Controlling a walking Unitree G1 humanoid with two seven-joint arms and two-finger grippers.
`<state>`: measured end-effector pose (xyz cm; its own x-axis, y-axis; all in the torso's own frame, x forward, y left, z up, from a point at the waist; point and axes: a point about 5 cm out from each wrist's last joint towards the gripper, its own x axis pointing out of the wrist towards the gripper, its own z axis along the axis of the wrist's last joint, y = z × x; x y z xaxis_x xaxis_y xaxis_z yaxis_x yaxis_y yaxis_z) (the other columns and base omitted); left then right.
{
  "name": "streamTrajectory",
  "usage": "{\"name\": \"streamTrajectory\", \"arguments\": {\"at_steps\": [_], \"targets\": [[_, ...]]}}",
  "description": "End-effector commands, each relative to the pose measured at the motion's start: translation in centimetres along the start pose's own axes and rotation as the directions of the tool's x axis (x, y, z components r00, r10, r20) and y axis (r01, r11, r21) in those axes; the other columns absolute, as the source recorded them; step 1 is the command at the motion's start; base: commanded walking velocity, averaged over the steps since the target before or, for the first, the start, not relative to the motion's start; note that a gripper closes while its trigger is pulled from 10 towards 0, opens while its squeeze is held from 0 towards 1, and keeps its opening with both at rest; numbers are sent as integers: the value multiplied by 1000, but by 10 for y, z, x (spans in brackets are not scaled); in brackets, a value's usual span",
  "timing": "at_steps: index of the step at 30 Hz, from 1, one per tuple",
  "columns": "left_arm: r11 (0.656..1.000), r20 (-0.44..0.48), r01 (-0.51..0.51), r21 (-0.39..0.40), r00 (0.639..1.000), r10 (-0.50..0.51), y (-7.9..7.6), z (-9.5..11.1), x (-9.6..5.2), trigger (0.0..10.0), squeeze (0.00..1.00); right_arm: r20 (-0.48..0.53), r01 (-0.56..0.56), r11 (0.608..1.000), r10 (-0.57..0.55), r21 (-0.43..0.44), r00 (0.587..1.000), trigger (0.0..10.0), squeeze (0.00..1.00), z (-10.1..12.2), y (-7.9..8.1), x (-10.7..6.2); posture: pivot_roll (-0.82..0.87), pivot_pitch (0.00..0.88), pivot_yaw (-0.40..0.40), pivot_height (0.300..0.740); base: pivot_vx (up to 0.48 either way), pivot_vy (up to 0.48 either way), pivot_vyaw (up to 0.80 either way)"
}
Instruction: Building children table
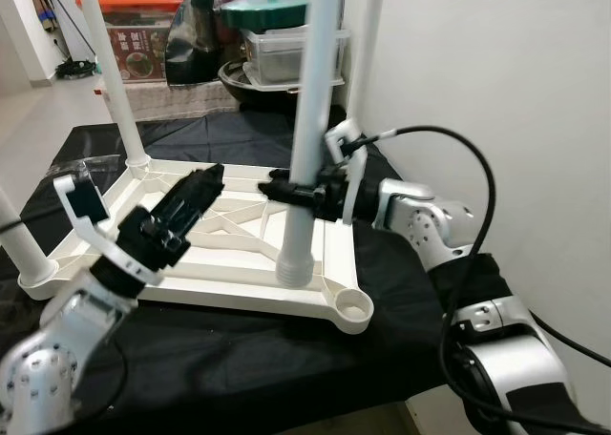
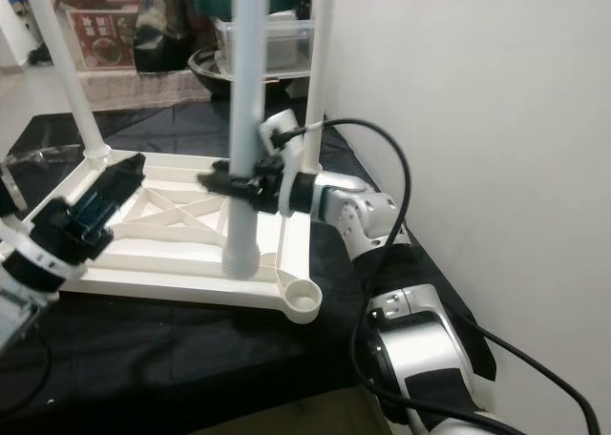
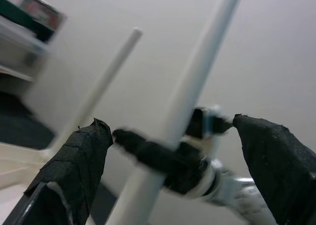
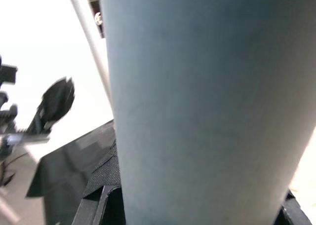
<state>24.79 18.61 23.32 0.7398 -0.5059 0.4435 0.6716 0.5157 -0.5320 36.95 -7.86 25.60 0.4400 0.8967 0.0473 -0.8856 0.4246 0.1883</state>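
Clamped around a white table leg (image 1: 307,139), the jaws of the right gripper (image 1: 289,191) hold it a little above its foot, and the leg hangs upright in the air above the upturned white tabletop (image 1: 229,235), just short of the empty round corner socket (image 1: 355,306) nearest the camera. Jaws of the left gripper (image 1: 196,195) stand apart over the tabletop's ribbed underside, gripping nothing, pointed toward that leg. Two more legs stand in the far corners (image 1: 107,68) (image 1: 368,44), and another leg (image 1: 21,239) rises at the near left corner. The tabletop lies on a black cloth (image 1: 286,359) covering the desk, beside a white wall (image 1: 496,92). A green pot lid (image 1: 265,10) sits on containers behind.
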Motion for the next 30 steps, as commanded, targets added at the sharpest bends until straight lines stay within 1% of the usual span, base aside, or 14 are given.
{"name": "streamTrajectory", "arguments": {"at_steps": [1,2,3,6,7,9,10,14,16,18,21,24,25,30], "targets": [[992,-15,-103,68,994,104,1,-12,-4,10000,0,87,133,990,-129,-43,988,0,0,13,-9,-1,-17,0,-15,740,0,0,0],[992,-15,-103,68,994,104,1,-12,-4,10000,0,87,133,990,-129,-43,988,0,0,13,-9,-1,-17,0,-15,740,0,0,0],[970,2,-206,130,978,208,6,-19,-10,10000,0,113,229,971,-220,-71,969,10000,0,13,-16,-2,-17,0,-15,740,0,0,0],[881,56,-425,209,904,423,13,-36,-30,10000,0,201,416,896,-384,-152,901,10000,0,4,-25,-12,-15,0,-16,740,0,0,0],[881,56,-425,209,904,423,13,-36,-30,10000,0,201,416,896,-384,-152,901,10000,0,4,-25,-12,-15,0,-16,740,0,0,0],[847,60,-481,228,875,481,13,-43,-39,10000,0,248,461,870,-414,-174,876,10000,0,-2,-24,-17,-15,0,-16,740,0,0,0],[847,60,-481,228,875,481,13,-43,-39,10000,0,248,461,870,-414,-174,876,10000,0,-2,-24,-17,-15,0,-16,740,0,0,0],[783,37,-539,311,830,557,7,-58,-47,10000,0,297,499,854,-443,-148,846,10000,0,-21,-14,-21,-7,0,-23,740,0,0,125],[773,29,-538,336,826,562,6,-62,-47,10000,0,310,519,838,-455,-167,835,10000,0,-23,-12,-21,-7,0,-23,740,0,0,800],[743,23,-555,374,807,591,5,-70,-47,10000,0,334,546,829,-483,-124,809,10000,0,-26,-10,-18,-3,0,-26,740,0,0,800],[717,27,-578,391,785,618,5,-77,-48,10000,0,345,570,813,-503,-123,792,10000,0,-26,-10,-17,-2,0,-30,740,0,0,798],[695,35,-600,396,766,642,4,-82,-49,10000,0,356,582,805,-514,-115,781,10000,0,-25,-10,-16,-4,0,-33,740,0,0,0],[673,45,-613,414,752,657,5,-84,-51,10000,0,361,590,799,-519,-117,775,10000,0,-25,-11,-15,-4,0,-33,740,0,0,0],[643,61,-639,423,728,683,9,-84,-55,10000,0,356,596,795,-526,-118,772,10000,0,-25,-13,-16,-5,0,-38,740,0,-199,0]]}}
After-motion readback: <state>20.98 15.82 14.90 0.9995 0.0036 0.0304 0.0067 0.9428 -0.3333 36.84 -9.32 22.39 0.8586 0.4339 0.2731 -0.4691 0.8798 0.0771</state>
